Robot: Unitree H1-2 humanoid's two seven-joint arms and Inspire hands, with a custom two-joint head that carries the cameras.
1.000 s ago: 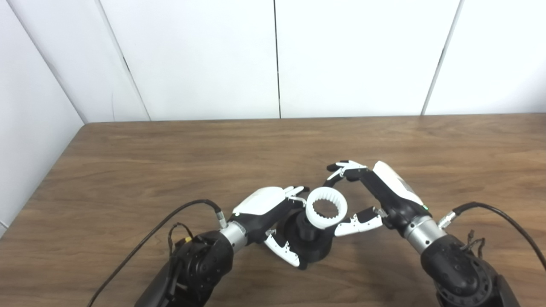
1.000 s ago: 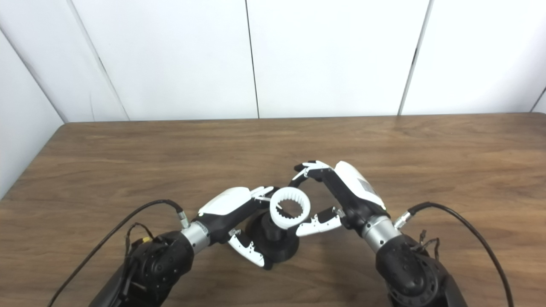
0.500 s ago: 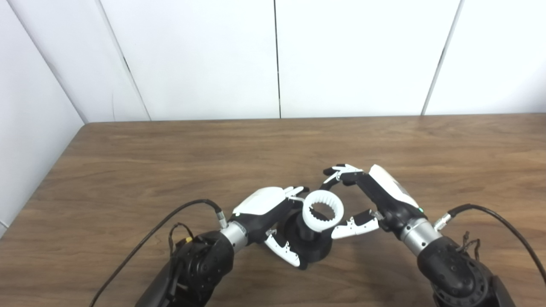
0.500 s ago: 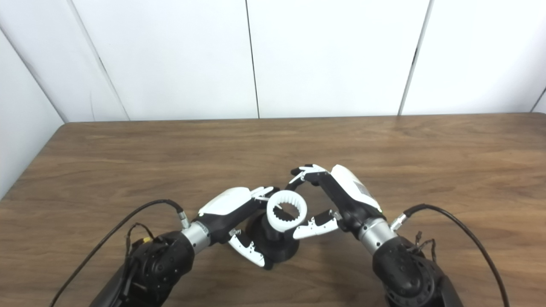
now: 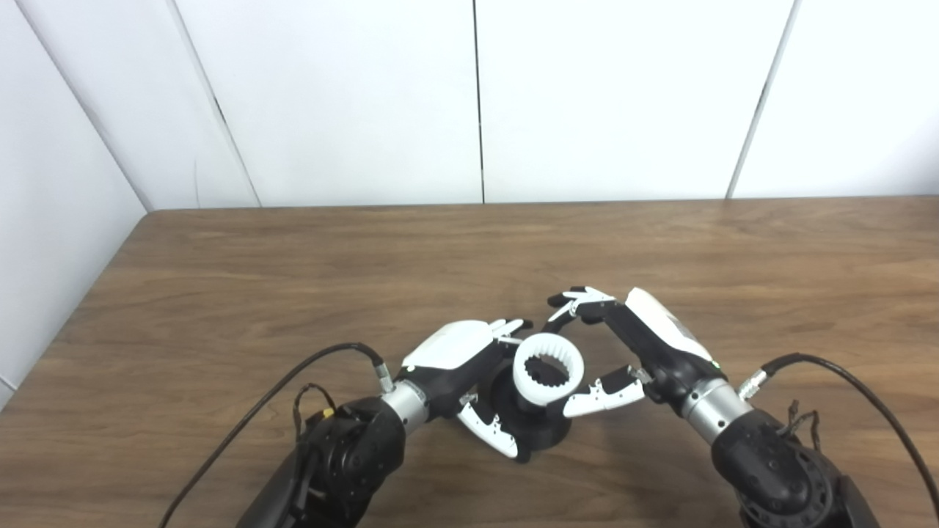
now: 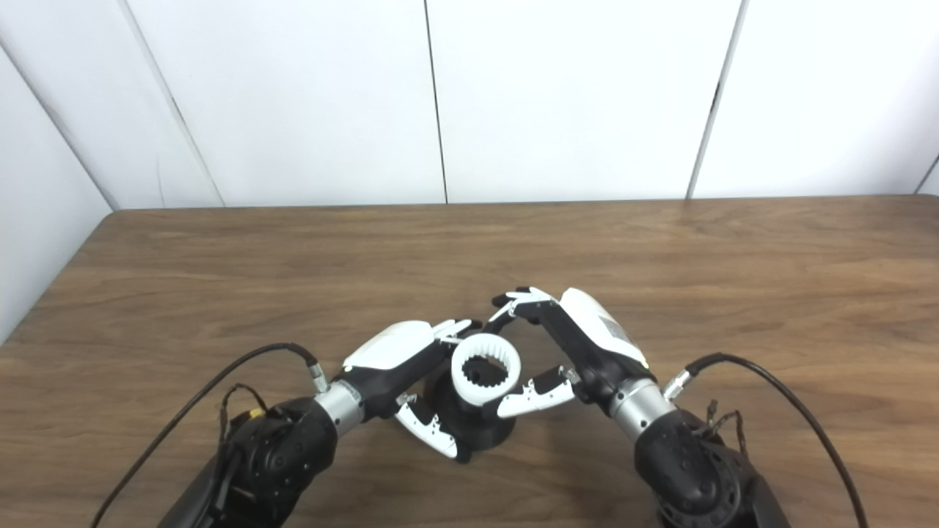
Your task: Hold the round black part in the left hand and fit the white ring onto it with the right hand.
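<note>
The right hand point(image 5: 623, 352), fingers closed on the white ring point(image 5: 548, 359), is carrying it left and lower than before onto the black part point(image 5: 539, 429); the left hand point(image 5: 469, 374) is gripping that part.

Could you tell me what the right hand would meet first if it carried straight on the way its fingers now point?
Most likely the left hand: the right hand, shut on the toothed white ring, points left towards it, above the round black part. Depth is unclear.

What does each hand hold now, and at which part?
The left hand grips the round black part at its side. The right hand pinches the white ring by its outer rim.
</note>
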